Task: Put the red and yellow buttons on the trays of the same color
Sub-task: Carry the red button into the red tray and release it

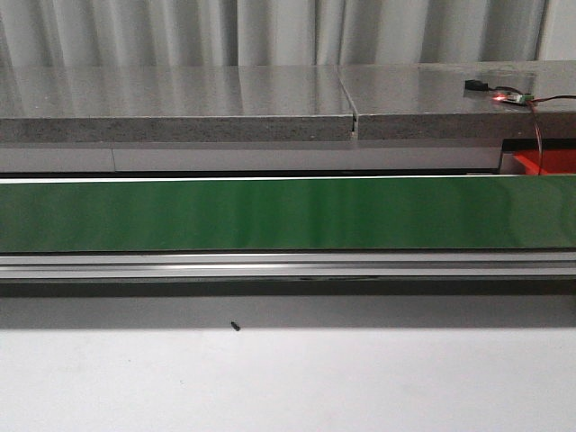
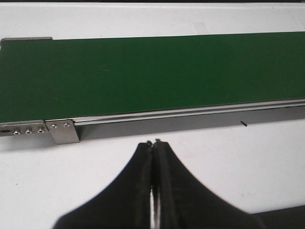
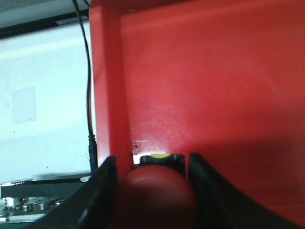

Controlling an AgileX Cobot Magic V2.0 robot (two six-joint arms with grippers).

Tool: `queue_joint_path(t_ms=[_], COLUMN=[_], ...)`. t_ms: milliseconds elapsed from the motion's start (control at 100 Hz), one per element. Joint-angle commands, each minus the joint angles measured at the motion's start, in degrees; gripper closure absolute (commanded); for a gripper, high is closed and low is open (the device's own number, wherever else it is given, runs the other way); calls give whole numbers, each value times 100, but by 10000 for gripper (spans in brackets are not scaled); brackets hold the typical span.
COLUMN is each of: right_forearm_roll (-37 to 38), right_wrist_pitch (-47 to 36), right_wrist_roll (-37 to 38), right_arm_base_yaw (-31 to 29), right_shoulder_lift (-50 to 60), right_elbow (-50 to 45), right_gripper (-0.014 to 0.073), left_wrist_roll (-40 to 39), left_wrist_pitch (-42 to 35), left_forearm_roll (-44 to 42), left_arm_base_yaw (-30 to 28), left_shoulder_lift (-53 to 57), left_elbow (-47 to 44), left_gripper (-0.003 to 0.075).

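Red button (image 3: 155, 195) between right claw (image 3: 152, 186) fingers

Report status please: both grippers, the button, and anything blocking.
Left gripper shut, empty, beside green belt. Right gripper shut on red button, over red tray. No obstruction seen.

Visible: one long green conveyor belt (image 1: 270, 213), one red plastic tray (image 3: 214, 86), one round red button (image 3: 155, 195), two black grippers.

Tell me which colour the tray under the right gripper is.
Red. The tray shows best in the right wrist view, beneath the right gripper.
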State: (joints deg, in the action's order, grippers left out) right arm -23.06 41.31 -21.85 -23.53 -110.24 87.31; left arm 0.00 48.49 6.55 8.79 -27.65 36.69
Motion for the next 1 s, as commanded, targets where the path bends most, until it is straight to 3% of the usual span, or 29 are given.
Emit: queue_joint_path(t_ms=[0,370,470,590,660,990], right_forearm_roll=[-196,-206,-206,-206,-206,-200], right_wrist_pitch=[-188,-101,-93,-61,-83,-257], right_wrist_roll=[-12,-12,-31,-31,-31,-189], right_arm_base_yaw=[-27,-27,-27,-27,-27,-27], right_shoulder_lift=[145,-337,-337,-337,-305,474], right_elbow=[154,154,154,154,154,154], right_gripper=[463,454,354,109,29,23], left_wrist_roll=[-32,0,0,-32,-32,-32], left_wrist_pitch=[-375,-375,-375,-375,-375,-375], left_forearm_roll=[64,64,64,64,64,64], left_arm_base_yaw=[50,50,50,50,50,50], left_shoulder_lift=[-37,-37,-37,-37,-37,-37], left_elbow=[151,151,151,151,151,151], left_gripper=[739,739,739,739,738,739])
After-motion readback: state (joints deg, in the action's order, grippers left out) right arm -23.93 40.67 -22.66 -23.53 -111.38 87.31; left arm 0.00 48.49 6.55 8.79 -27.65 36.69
